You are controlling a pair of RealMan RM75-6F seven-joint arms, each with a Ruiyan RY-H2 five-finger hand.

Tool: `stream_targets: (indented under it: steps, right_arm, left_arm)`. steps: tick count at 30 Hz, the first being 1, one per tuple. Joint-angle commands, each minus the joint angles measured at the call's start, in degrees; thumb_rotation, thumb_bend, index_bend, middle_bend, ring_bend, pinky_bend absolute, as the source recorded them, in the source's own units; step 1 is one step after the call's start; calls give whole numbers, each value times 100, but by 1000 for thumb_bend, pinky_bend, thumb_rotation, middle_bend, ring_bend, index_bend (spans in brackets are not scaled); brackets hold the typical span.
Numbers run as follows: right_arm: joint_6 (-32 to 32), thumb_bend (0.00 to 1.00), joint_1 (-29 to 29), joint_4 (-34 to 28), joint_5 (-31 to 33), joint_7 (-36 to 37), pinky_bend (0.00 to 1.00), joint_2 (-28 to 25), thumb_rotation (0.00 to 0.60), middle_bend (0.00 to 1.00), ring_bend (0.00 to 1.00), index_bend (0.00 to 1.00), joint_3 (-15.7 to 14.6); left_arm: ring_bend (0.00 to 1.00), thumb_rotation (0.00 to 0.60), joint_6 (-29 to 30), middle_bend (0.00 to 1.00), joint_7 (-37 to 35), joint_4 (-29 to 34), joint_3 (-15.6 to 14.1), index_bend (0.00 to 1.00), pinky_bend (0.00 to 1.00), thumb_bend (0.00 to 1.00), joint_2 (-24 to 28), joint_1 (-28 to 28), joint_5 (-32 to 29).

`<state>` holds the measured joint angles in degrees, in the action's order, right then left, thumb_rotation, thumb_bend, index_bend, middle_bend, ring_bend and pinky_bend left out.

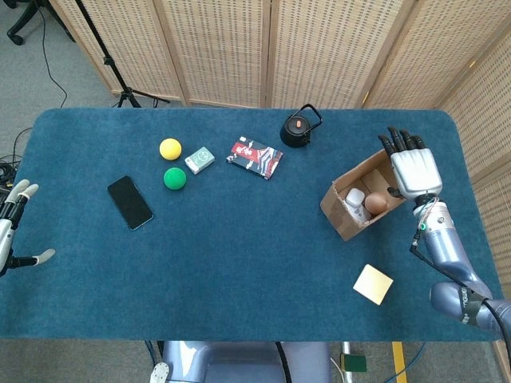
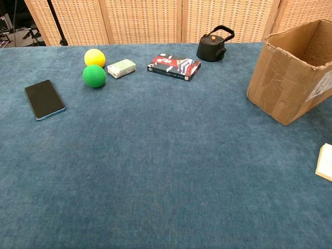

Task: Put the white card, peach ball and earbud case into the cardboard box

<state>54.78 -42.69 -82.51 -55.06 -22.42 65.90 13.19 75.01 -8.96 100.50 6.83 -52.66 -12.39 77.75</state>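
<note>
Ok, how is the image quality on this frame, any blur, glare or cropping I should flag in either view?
Head view: even, soft lighting, sharp, no glare; the cardboard box interior is readable, and the left hand is cut by the frame edge. Chest view: sharp too, but the cream pad is cropped at the right edge and neither hand shows.

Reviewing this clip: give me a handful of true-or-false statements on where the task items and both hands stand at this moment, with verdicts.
1. The white earbud case lies inside the brown cardboard box. True.
2. The peach ball sits on the blue table beside the box. False: it is in the box, next to the case.
3. The right hand holds the earbud case. False: it holds nothing, fingers spread at the box's far side.
4. The pale square card lies on the table outside the box. True.
5. The left hand holds the black phone. False: it holds nothing at the table's edge, apart from the phone.
</note>
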Motion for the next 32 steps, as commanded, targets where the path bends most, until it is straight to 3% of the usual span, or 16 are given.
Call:
stream_targets:
  steps: [1, 4, 7, 9, 15, 19, 24, 32]
  right_arm:
    - [555, 156, 275, -474, -477, 266, 116, -319, 600, 2, 0, 51, 47]
    - [1185, 173, 642, -799, -1056, 604, 116, -499, 600, 3, 0, 51, -43]
    - [2254, 207, 1323, -1002, -1761, 987, 116, -518, 600, 6, 0, 51, -315]
    - [2860, 196, 1795, -1058, -2153, 1310, 116, -459, 600, 7, 0, 51, -558]
    - [3890, 107, 2595, -780, -2850, 1737, 105, -166, 600, 6, 0, 53, -947]
    - [4134, 9, 2936, -660, -3115, 1683, 20, -44, 600, 0, 0, 34, -1199]
    - [4112, 0, 3285, -593, -3306, 1491, 0, 72, 600, 0, 0, 0, -1530]
    - [4152, 0, 3536, -692, -3360, 1431, 0, 127, 600, 0, 0, 0, -1499]
  left_arm:
    - [0, 600, 63, 0, 0, -7, -16, 0, 0, 0, -2, 36, 35]
    - [0, 600, 150, 0, 34, -55, -44, 0, 0, 0, -39, 84, 79]
    - [0, 600, 372, 0, 211, -274, -86, 0, 0, 0, -226, 201, 90]
    - [0, 600, 606, 0, 288, -522, -114, 0, 0, 0, -460, 295, 173]
    - [0, 600, 902, 0, 156, -983, -227, 0, 0, 0, -778, 487, 360]
    - [0, 600, 1072, 0, 232, -1228, -305, 0, 0, 0, -994, 571, 519]
    - [0, 600, 1122, 0, 363, -1290, -381, 0, 0, 0, -1061, 645, 591]
    - [0, 600, 1206, 0, 396, -1131, -394, 0, 0, 0, -941, 724, 647]
